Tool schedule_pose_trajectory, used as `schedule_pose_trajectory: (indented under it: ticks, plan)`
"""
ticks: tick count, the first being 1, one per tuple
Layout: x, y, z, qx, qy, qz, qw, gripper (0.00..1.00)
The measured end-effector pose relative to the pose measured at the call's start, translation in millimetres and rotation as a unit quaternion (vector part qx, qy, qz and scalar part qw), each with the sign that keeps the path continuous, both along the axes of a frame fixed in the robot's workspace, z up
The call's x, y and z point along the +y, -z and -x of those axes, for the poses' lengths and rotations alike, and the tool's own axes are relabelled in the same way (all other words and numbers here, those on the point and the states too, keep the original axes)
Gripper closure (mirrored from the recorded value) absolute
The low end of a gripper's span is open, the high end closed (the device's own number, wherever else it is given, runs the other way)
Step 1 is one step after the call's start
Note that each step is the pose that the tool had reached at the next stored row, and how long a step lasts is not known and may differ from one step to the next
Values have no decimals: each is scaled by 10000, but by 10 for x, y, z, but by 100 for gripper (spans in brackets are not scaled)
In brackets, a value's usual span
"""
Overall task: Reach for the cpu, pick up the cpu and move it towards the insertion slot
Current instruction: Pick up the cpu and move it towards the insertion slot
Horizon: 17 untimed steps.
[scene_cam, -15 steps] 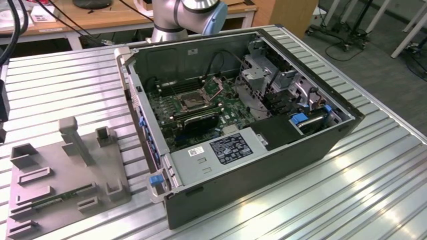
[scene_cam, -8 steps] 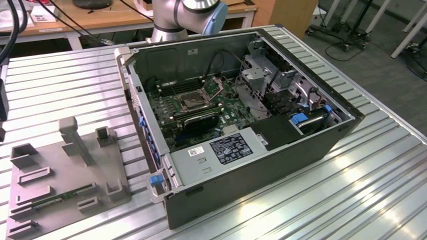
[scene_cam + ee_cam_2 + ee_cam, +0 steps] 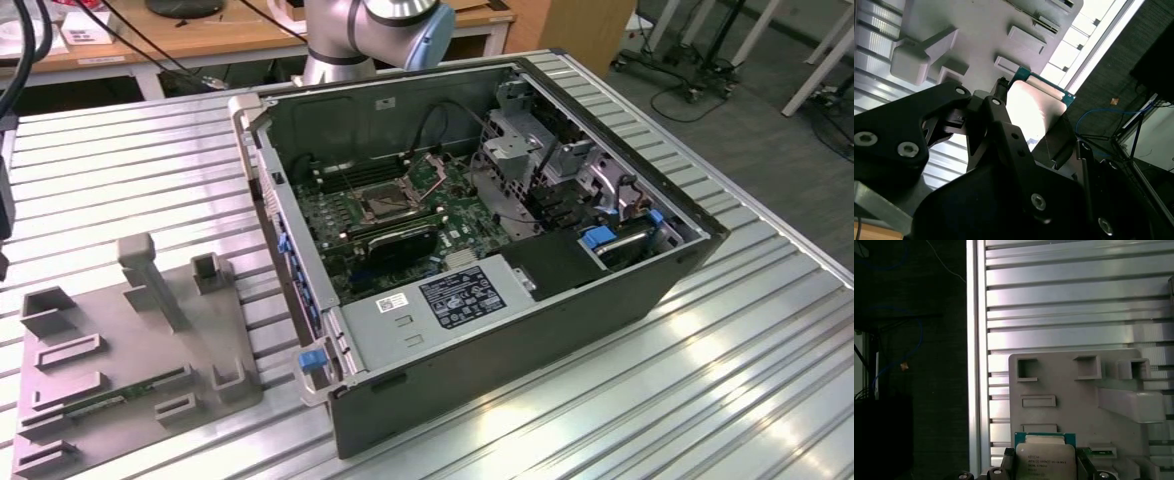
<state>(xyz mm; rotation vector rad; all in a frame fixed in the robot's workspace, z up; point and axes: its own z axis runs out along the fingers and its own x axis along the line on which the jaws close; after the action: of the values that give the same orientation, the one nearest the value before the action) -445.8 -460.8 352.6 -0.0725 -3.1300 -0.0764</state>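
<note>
**Thin chip, edge grip, a wall in the way**

The ribbed metal table (image 3: 747, 380) carries an open computer case (image 3: 534, 330), which stands just beside the grey holder (image 3: 120, 360), on the exterior view's right of it. In both wrist views the gripper (image 3: 1045, 467) is pinching the cpu (image 3: 1044, 455) by two opposite edges. The chip looks lifted clear of the holder rather than resting in it. The insertion slot (image 3: 386, 206) lies inside the case, well apart from the holder, with its dark centre bare.

The hold is slim (only the thin edges sit between the black fingers), so a jolt could tilt the chip or let it slide out. It would then fall onto the holder or the table. The case wall nearest the holder stands between holder and slot, and too low a path would likely knock chip or gripper against it. A chip twisted in the grip would probably meet the slot's metal frame skewed and fail to seat.
</note>
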Motion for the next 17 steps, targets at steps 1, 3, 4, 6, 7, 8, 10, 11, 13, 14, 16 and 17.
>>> schedule_pose_trajectory:
  ticks: [1,3,4,6,7,8,10,11,13,14,16,17]
  plan:
    - [0,-3,0,0,0,0,10000,45]
    - [0,-10,0,0,0,0,10000,45]
    - [0,-13,0,0,0,0,10000,45]
    - [0,-20,0,0,0,0,10000,45]
    - [0,-24,0,1,0,0,10000,45]
    - [0,-29,0,0,0,0,10000,45]
    - [0,-38,0,0,0,0,10000,45]
    - [0,-42,0,0,0,0,10000,45]
    - [0,-52,0,0,0,0,10000,45]
    - [0,-57,0,0,0,0,10000,45]
    - [0,-67,0,0,0,0,10000,45]
    - [0,-71,0,0,0,0,10000,45]
